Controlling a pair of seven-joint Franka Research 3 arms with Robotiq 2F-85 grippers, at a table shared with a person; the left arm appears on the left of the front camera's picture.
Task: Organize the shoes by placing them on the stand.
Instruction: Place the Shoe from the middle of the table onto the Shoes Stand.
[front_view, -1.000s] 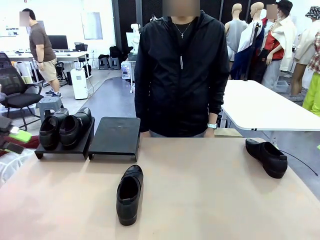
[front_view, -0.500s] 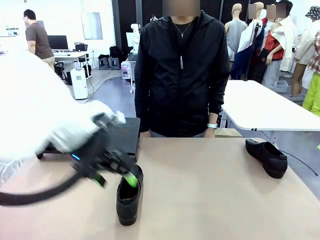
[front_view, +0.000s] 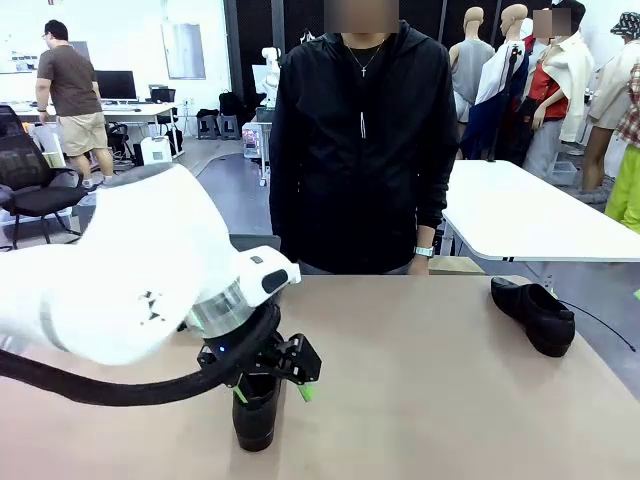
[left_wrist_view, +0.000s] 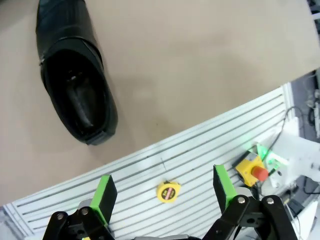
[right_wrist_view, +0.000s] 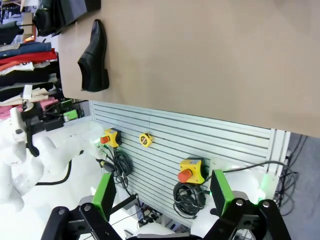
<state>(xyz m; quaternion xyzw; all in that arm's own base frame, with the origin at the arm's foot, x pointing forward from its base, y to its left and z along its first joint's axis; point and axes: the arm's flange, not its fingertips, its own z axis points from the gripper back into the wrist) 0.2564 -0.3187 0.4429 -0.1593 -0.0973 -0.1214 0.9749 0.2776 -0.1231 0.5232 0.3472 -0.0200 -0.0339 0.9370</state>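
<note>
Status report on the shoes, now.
Left gripper open, above near shoe, nothing held. Right gripper open, empty. Second shoe at table's far right. Person standing at far edge.

Yellow tape measure, emergency-stop box

One loafer is lying left of centre on the tabletop beneath the left hand, while another loafer is sitting at the far right edge.
</note>
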